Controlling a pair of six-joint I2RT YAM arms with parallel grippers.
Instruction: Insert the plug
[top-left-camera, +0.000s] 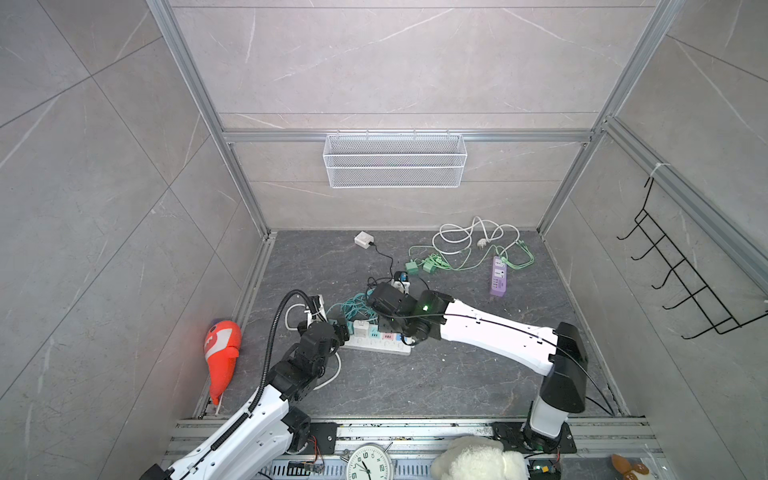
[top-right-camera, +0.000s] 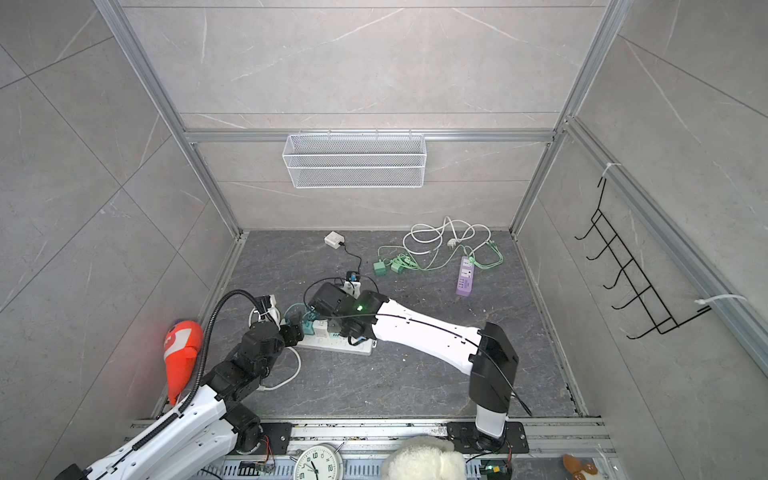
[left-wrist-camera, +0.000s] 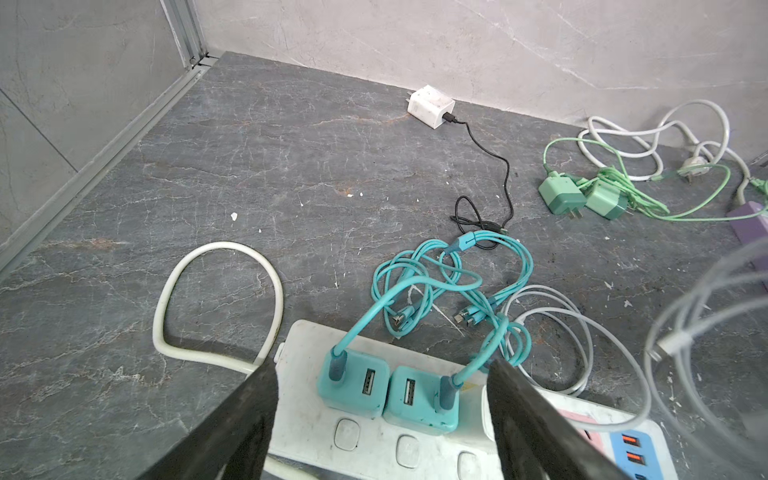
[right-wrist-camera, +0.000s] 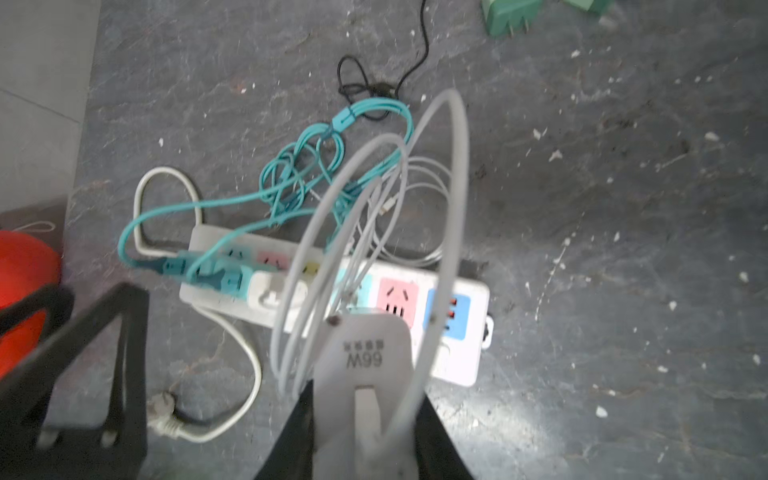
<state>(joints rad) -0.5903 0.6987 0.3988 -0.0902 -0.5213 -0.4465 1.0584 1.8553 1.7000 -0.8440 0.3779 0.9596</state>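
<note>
Right wrist, charger (right-wrist-camera: 365, 357) clamped, over power strip (right-wrist-camera: 459, 368)

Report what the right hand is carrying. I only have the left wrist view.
Observer: The right hand is shut on a white charger marked 66W.
Operator: Give me its position.
Observer: In the right wrist view it hangs over the power strip, beside the pink socket next to the blue USB panel.
Operator: Check that socket.
Observer: Its holes show bare; nothing is plugged into it.
</note>
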